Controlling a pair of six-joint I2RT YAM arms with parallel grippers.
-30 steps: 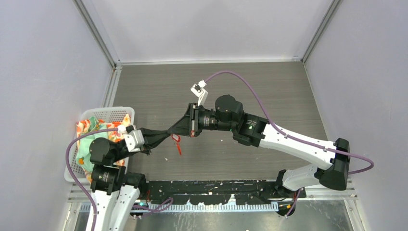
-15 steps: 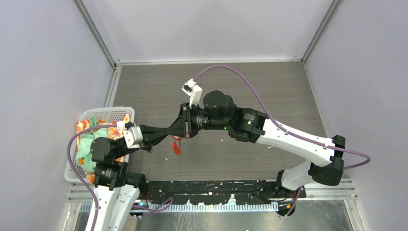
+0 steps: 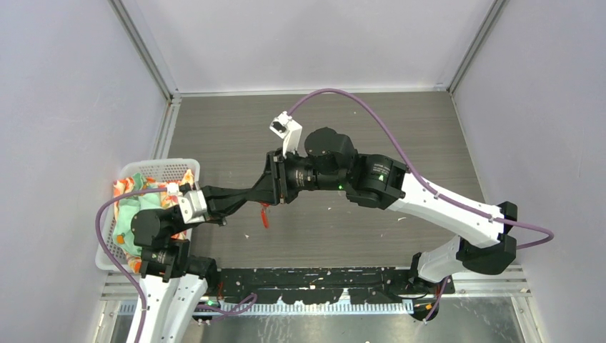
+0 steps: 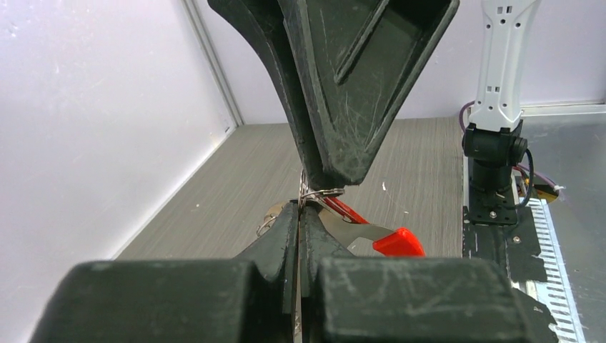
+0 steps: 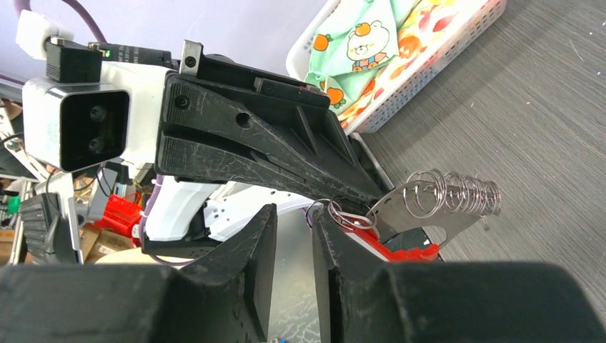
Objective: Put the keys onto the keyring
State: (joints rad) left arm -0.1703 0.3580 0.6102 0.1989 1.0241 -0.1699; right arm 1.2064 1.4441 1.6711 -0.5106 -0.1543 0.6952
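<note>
My left gripper point(image 3: 250, 201) point(image 4: 300, 211) is shut on the keyring point(image 4: 319, 191), a thin silver wire loop pinched at its fingertips above the table. A red strip point(image 4: 344, 210) point(image 3: 264, 216) and a flat metal blade with a red end point(image 4: 395, 243) hang from the loop. I cannot tell whether that blade is one of the keys. My right gripper point(image 3: 266, 193) point(image 5: 291, 218) meets the left one tip to tip. Its jaws stand apart with nothing between them. The keyring point(image 5: 348, 214) lies just outside one of its fingers, next to a wire spring coil point(image 5: 454, 191).
A white basket point(image 3: 163, 164) point(image 5: 436, 53) holding patterned cloth stands at the table's left edge, beside the left arm. Grey walls close in the left, back and right sides. The right arm's purple cable point(image 3: 371, 107) arcs over the middle of the table.
The right gripper's jaws have parted and no longer pinch the ring. Both grippers have risen slightly, and the left one stays shut on the ring.
</note>
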